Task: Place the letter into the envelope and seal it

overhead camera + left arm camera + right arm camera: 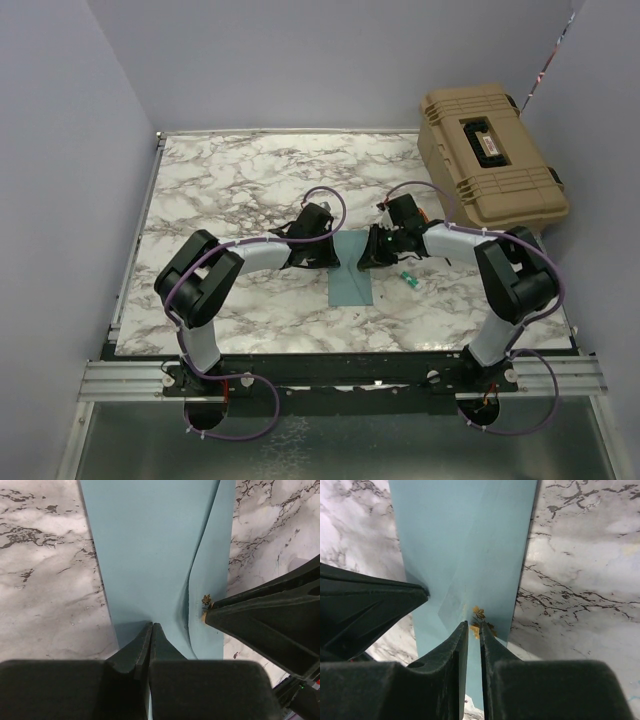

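The teal-blue envelope (351,283) lies flat at the table's middle, and it also shows in the left wrist view (150,550) and the right wrist view (465,535). Its flap (457,597) is folded over the body. The gold seal sticker (479,614) sits at the flap's tip. My left gripper (152,626) is shut, with its tips resting on the envelope's left side. My right gripper (474,626) is shut to a thin gap, with its tips down at the sticker. The two grippers face each other over the envelope's middle. The letter is out of view.
A tan hard case (490,160) stands at the back right, partly off the marble table (230,190). A small green item (406,277) lies just right of the envelope, near the right arm.
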Robot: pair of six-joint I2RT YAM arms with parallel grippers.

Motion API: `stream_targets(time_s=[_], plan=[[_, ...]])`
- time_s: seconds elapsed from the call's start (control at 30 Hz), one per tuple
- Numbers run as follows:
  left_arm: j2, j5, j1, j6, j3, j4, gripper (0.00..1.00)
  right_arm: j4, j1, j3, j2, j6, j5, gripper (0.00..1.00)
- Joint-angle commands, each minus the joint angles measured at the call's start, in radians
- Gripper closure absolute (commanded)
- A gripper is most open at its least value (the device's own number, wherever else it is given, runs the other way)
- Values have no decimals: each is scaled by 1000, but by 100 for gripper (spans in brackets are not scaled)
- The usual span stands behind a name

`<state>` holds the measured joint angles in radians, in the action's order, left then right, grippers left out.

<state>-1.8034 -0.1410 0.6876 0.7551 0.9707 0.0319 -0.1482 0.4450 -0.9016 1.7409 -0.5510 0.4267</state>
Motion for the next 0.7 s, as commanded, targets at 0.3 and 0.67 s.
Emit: stream_targets(time_s=[0.3,0.67], plan=[[-66,27,1,19,-20,57,100,-144,161,-75,78,90,-397,74],[-74,4,-5,37,-26,58,100,-238,291,-92,166,109,-662,69]])
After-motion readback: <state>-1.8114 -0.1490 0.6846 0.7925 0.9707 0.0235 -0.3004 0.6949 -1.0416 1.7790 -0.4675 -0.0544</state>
